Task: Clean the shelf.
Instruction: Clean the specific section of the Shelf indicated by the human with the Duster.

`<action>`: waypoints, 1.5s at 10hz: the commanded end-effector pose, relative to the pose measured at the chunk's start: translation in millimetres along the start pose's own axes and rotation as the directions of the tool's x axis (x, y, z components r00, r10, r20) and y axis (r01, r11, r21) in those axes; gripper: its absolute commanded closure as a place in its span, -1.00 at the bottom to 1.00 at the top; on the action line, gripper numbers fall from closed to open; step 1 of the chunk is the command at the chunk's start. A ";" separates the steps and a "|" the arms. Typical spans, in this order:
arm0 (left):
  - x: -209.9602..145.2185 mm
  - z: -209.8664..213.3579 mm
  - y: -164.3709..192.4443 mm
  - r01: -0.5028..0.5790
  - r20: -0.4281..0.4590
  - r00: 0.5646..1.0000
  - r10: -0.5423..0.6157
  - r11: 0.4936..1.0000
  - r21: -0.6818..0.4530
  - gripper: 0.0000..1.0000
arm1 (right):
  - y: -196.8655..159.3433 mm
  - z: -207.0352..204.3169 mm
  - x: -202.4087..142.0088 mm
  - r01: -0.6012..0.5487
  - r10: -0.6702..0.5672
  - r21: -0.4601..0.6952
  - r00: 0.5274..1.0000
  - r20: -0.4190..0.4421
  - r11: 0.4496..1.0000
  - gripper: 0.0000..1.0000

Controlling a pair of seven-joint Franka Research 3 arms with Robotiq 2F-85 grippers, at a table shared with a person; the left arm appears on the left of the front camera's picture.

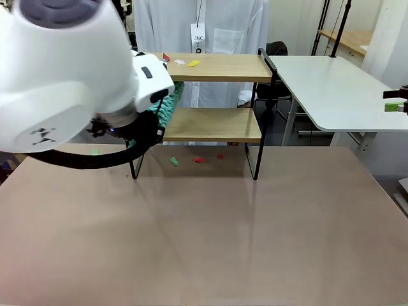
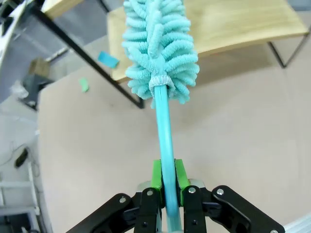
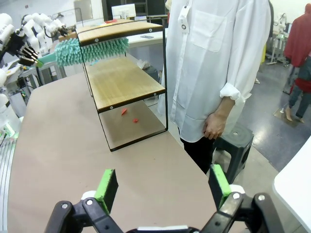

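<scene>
The shelf (image 1: 217, 67) stands at the table's far side, two light wooden boards in a thin black frame. Small red, white and yellow scraps (image 1: 180, 61) lie on its top board. My left gripper (image 2: 167, 187) is shut on the handle of a teal fluffy duster (image 2: 163, 43). The duster's head (image 1: 167, 102) reaches in over the left end of the lower board (image 2: 233, 24), under the top board (image 3: 119, 30). My right gripper (image 3: 163, 187) stands open with nothing between its fingers, off the shelf's right end.
Red and green scraps (image 1: 199, 160) lie on the tan tabletop under the shelf, another green one (image 1: 95, 152) to its left. A person in a white coat (image 3: 214, 63) stands behind the shelf beside a dark stool (image 3: 233, 141). A white table (image 1: 331, 89) sits at the right.
</scene>
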State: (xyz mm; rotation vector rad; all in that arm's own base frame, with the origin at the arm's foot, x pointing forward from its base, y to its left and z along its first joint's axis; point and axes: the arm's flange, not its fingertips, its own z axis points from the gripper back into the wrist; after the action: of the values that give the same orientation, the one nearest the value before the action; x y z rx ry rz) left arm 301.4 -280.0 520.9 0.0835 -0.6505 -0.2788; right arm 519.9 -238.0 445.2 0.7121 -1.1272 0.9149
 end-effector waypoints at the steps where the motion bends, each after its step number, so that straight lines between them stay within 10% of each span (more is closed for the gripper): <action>1: -15.1 7.6 34.5 0.116 -0.025 0.992 -0.122 0.976 -0.187 0.74 | 0.0 -1.1 2.0 -0.005 0.005 -0.007 1.000 -0.004 1.000 -1.00; 6: -24.9 16.8 99.9 0.300 0.048 0.935 -0.351 0.712 -0.636 0.74 | 0.0 -1.1 2.0 -0.005 0.005 -0.007 1.000 -0.004 1.000 -1.00; 10: -25.0 32.4 146.8 0.373 0.000 0.845 -0.535 0.590 -0.716 0.74 | 0.0 -1.1 2.0 -0.005 0.005 -0.007 1.000 -0.004 1.000 -1.00; 15: -37.8 38.4 197.6 0.546 -0.207 0.512 -0.834 0.502 -0.670 0.74 | 0.0 -1.1 2.0 -0.005 0.005 -0.007 1.000 -0.004 1.000 -1.00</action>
State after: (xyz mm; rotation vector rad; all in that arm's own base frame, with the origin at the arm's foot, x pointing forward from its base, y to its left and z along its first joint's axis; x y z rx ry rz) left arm 284.6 -84.4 562.7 -0.2334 0.0426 -1.1770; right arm 520.0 -237.8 445.1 0.7124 -1.1268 0.9152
